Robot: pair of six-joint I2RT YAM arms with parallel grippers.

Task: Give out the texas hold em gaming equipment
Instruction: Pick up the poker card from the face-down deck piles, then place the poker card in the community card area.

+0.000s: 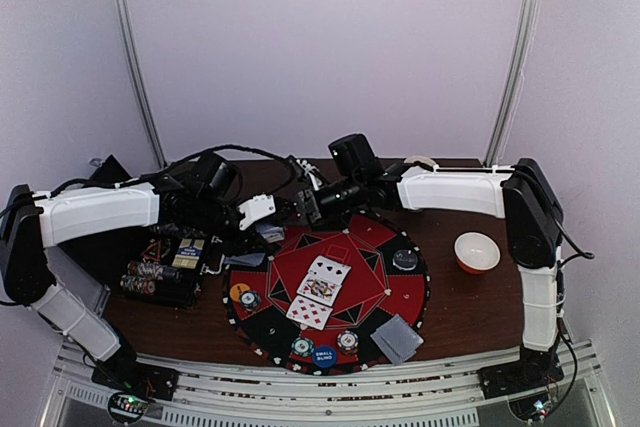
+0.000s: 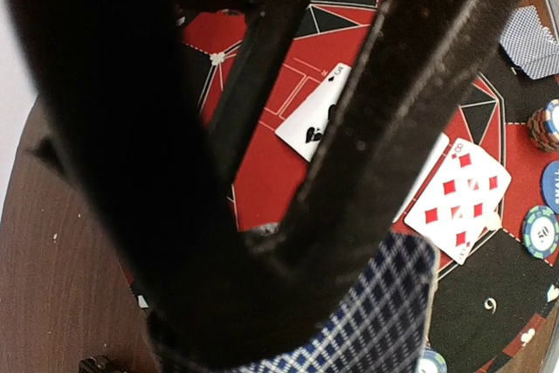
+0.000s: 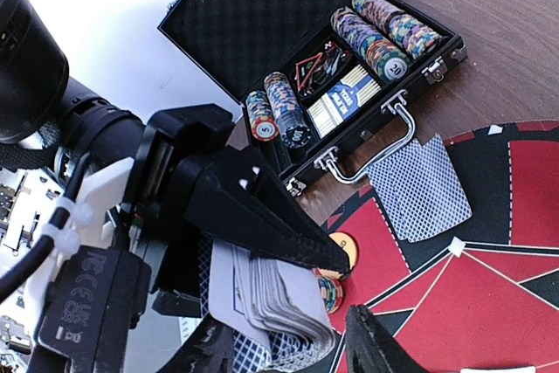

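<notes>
My left gripper [image 1: 268,227] is shut on a deck of cards [image 2: 376,321] with blue-checked backs, held over the far left edge of the round red-and-black poker mat [image 1: 400,292]. In the right wrist view the deck [image 3: 279,303] sits under the left gripper's black finger [image 3: 262,207]. My right gripper [image 3: 288,355] is open, its fingers on either side of the deck's lower end. On the mat lie three face-up cards [image 1: 325,279] [image 1: 310,312], face-down cards [image 1: 397,337] [image 1: 245,260], chip stacks [image 1: 347,340] [image 1: 248,299], a blue small blind button [image 1: 324,355] and an orange button [image 1: 238,290].
An open black chip case [image 1: 165,267] with chip rows stands left of the mat; it also shows in the right wrist view [image 3: 332,50]. A white orange-rimmed bowl [image 1: 477,252] sits right of the mat. A dark button [image 1: 405,259] lies at the mat's right.
</notes>
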